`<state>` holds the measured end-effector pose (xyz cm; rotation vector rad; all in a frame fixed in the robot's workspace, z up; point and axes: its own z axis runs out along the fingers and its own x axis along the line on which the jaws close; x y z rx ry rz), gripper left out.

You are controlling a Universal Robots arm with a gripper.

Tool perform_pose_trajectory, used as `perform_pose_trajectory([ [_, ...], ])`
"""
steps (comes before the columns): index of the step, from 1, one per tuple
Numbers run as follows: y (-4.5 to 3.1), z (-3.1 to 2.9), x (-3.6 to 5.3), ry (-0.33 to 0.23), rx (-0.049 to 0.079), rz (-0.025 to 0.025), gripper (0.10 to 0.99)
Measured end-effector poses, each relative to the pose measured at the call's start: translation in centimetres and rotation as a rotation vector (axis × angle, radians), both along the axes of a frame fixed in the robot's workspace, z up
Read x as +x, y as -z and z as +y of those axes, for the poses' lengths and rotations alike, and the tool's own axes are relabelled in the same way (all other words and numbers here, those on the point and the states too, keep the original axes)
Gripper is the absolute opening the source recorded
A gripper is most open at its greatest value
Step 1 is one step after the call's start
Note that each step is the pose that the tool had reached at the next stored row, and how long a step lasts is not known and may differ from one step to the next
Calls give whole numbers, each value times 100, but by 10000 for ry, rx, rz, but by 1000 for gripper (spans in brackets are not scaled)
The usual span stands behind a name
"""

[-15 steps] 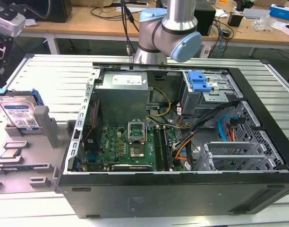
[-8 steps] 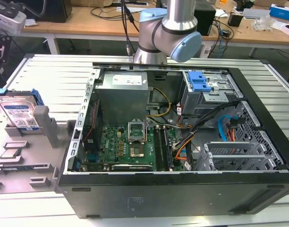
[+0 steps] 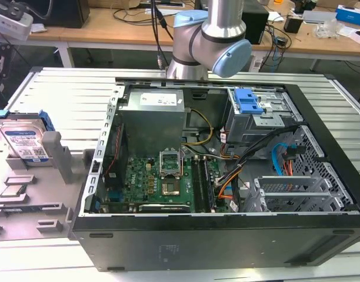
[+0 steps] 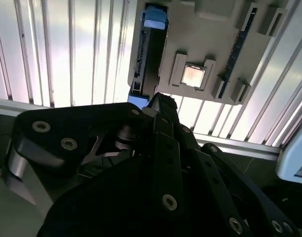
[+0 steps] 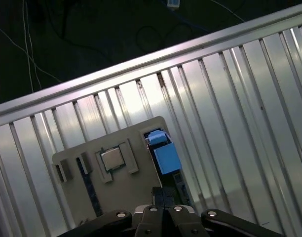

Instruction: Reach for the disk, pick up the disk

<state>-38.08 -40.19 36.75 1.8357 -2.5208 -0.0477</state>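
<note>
Disk stands on edge in a grey holder at the exterior view's left edge, on the ribbed bench beside the open computer case. In the first wrist view the claw hangs over it, pressed together and holding nothing.

Wooden workbench, ribbed metal table

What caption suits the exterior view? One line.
Hard disk standing in a grey fixture beside the open computer case, robot arm behind.

The arm stands upright; its end effector points downward, fingers together.
</note>
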Motion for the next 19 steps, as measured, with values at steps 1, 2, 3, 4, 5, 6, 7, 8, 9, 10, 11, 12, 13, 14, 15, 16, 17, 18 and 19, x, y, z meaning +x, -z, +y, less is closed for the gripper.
perform_pose_trajectory([
  [1, 0, 0, 0, -92, 0, 0, 106],
  [2, 0, 0, 0, -216, 0, 0, 106],
  [3, 0, 0, 0, -296, 0, 0, 106],
  [4, 0, 0, 0, -394, 0, 1, 106],
  [5, 0, 0, 0, -494, 0, 0, 106],
  [6, 0, 0, 0, -621, 0, 0, 106],
  [7, 0, 0, 0, -714, 0, 0, 106],
  [8, 0, 0, 0, -876, 0, 0, 106],
  [9, 0, 0, 0, -999, 0, 0, 106],
  [10, 0, 0, 0, -1135, 0, 0, 106],
  [11, 0, 0, 0, -1266, 0, 0, 106],
  [12, 0, 0, 0, -1399, 0, 0, 106],
  [13, 0, 0, 0, -1635, 0, 1, 106],
  [14, 0, 0, 0, -1844, 0, 0, 106],
  [15, 0, 0, 0, -2055, 0, 0, 106],
  [16, 0, 0, 0, -2220, 0, 0, 106],
  [17, 0, 0, 0, -2350, 0, 0, 106],
  [18, 0, 0, 0, -2547, 0, 0, 106],
  [19, 0, 0, 0, -2668, 0, 0, 106],
])
